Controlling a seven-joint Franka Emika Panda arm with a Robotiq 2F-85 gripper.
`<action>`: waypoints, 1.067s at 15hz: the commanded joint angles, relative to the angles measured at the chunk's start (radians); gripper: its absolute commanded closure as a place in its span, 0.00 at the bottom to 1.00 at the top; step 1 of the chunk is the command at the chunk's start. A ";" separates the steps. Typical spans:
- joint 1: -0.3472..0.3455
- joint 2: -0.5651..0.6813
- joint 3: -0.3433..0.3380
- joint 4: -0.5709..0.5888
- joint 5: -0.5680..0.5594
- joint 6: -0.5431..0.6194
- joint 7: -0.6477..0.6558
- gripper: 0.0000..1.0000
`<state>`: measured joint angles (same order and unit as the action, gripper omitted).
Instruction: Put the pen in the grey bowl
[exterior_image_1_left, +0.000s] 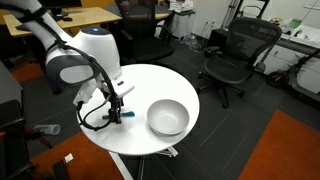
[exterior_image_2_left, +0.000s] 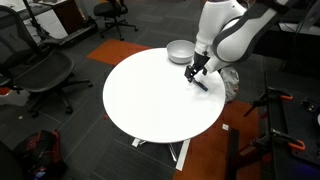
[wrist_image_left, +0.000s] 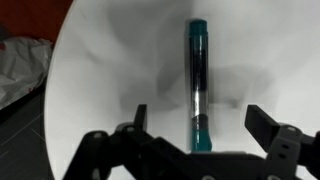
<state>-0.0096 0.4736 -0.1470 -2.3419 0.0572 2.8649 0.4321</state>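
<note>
The gripper (exterior_image_1_left: 116, 108) is hanging over the pen (exterior_image_1_left: 128, 115), empty.
In an exterior view the pen is lying near the grey bowl (exterior_image_1_left: 168, 118); in an exterior view, close to the rim of the table (exterior_image_2_left: 218, 102); in the wrist view, between fingers (wrist_image_left: 262, 122) standing apart. A clumsy squeeze could be rolling it off.

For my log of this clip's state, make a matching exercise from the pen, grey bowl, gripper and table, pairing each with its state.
Things:
1 pen
2 grey bowl
3 gripper
4 table

States:
A empty, upright
B open, fingers either side of the pen
C lying flat on the table
D round, white

Pairs: 1-C, 2-A, 3-B, 4-D
</note>
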 joint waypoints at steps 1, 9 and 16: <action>0.001 0.020 -0.008 0.014 0.031 0.021 -0.035 0.00; 0.004 0.045 -0.011 0.031 0.030 0.012 -0.035 0.42; 0.006 0.050 -0.013 0.043 0.031 0.007 -0.031 0.95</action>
<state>-0.0087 0.5143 -0.1529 -2.3088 0.0580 2.8653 0.4321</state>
